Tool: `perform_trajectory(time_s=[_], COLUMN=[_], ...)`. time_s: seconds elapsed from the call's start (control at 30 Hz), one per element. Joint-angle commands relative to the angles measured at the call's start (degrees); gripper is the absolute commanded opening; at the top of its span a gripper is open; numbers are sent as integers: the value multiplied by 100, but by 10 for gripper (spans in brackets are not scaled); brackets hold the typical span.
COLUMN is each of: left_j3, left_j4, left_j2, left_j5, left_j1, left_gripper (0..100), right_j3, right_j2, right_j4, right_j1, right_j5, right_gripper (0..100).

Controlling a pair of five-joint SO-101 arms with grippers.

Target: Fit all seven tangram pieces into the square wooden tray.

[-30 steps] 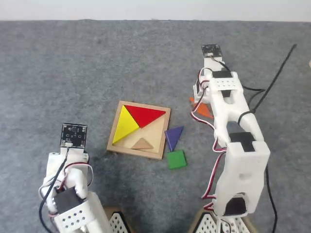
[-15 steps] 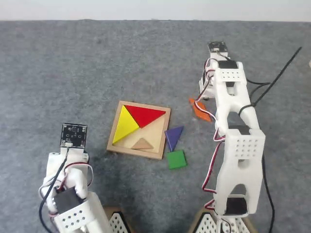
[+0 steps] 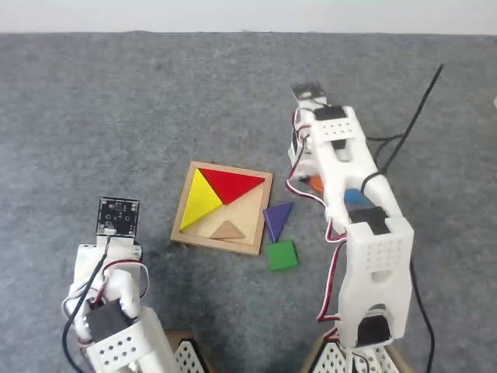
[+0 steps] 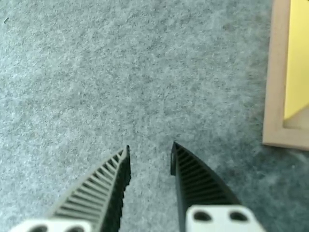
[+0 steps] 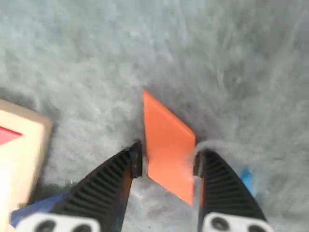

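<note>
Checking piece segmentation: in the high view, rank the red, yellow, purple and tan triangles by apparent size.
1. red triangle and yellow triangle: alike, tied
2. purple triangle
3. tan triangle, smallest

Wooden tray [image 3: 250, 211] holds three triangles [image 3: 229, 185] — orange piece [image 5: 166, 145] flat outside.

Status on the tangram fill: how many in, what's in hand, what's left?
Done: three of seven sit in the tray: yellow triangle, red triangle, tan triangle. In hand: the right end effector is open astride the orange parallelogram on the carpet, not yet gripped. To go: that piece, the purple triangle, green square and a blue piece partly under the arm. The left end effector is open beside the tray.
</note>
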Motion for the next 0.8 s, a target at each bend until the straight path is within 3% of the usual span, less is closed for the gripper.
perform_trajectory(time_s=[0.0, 0.3, 0.5, 0.63, 0.77], left_j3=[-22, -22, -22, -22, -22], left_j4=[-97, -97, -97, -97, -105], left_j2=[-62, -62, -62, -62, -62], left_j5=[-44, -44, -44, -44, -44], left_j1=[9, 9, 9, 9, 9], left_gripper=[134, 134, 134, 134, 134], right_j3=[141, 290, 290, 308, 202], right_j2=[-479, -426, -488, -497, -602], right_j4=[-145, -505, -804, -822, -778], right_j1=[295, 1033, 1543, 1349, 593], right_j5=[105, 246, -316, -308, -343], right_gripper=[187, 187, 187, 187, 186])
